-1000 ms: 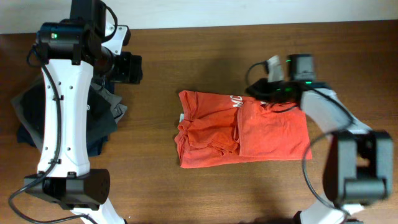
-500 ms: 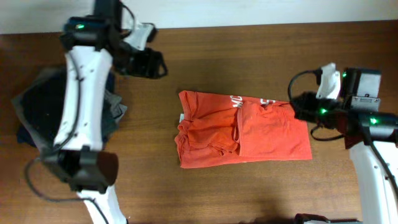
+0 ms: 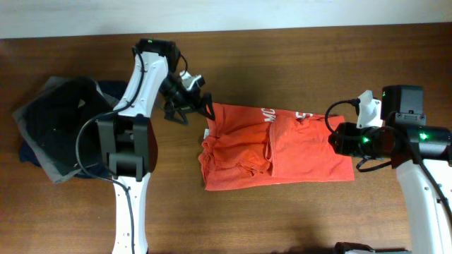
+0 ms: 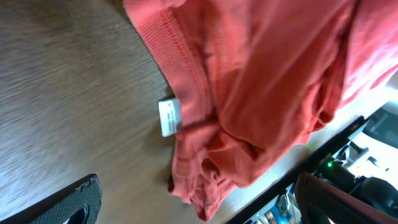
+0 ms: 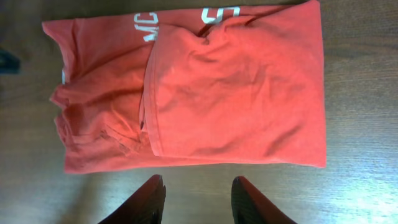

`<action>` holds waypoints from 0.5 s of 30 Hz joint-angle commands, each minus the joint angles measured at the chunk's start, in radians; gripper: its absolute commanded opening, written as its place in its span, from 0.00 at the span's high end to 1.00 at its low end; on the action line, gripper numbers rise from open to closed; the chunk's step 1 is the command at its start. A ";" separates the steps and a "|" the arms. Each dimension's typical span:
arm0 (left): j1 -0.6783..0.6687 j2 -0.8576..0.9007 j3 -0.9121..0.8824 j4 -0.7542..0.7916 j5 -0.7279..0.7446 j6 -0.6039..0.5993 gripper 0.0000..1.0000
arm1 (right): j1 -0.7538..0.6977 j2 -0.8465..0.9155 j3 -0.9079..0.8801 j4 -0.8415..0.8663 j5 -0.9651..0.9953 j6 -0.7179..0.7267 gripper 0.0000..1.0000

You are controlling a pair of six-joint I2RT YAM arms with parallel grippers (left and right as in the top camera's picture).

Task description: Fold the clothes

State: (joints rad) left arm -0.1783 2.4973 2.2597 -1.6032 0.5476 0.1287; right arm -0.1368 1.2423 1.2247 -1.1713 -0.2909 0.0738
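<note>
The clothes, a red-orange shirt (image 3: 272, 149) with white lettering, lie half folded and rumpled in the middle of the wooden table. My left gripper (image 3: 200, 107) hovers at the shirt's upper left corner, open wide. In the left wrist view its fingertips (image 4: 76, 202) flank a crumpled fold of the shirt (image 4: 267, 74), and the white neck tag (image 4: 169, 116) shows just ahead. My right gripper (image 3: 336, 140) sits at the shirt's right edge. In the right wrist view the right gripper (image 5: 196, 200) stands open over bare wood, just short of the shirt (image 5: 217, 93).
A pile of dark folded garments (image 3: 60, 127) lies at the table's left side, beside the left arm's base. The table's far edge (image 3: 282, 28) runs along the top against a white wall.
My left arm has swung right from beside the dark pile to the shirt's upper left corner. My right gripper has drawn back from the shirt's top to its right edge, jaws parted.
</note>
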 commanded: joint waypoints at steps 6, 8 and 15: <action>-0.009 0.008 -0.111 -0.016 0.048 0.083 0.04 | 0.004 -0.019 0.005 0.006 0.042 -0.041 0.59; -0.009 0.008 -0.128 -0.058 0.045 0.126 0.05 | 0.004 -0.019 0.005 0.004 0.042 -0.042 0.59; -0.009 -0.088 -0.270 -0.075 -0.003 0.142 0.09 | 0.004 -0.019 0.005 0.004 0.041 -0.045 0.58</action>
State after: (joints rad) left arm -0.1848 2.5031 2.0556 -1.6833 0.5682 0.2333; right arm -0.1368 1.2423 1.2247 -1.1675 -0.2649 0.0433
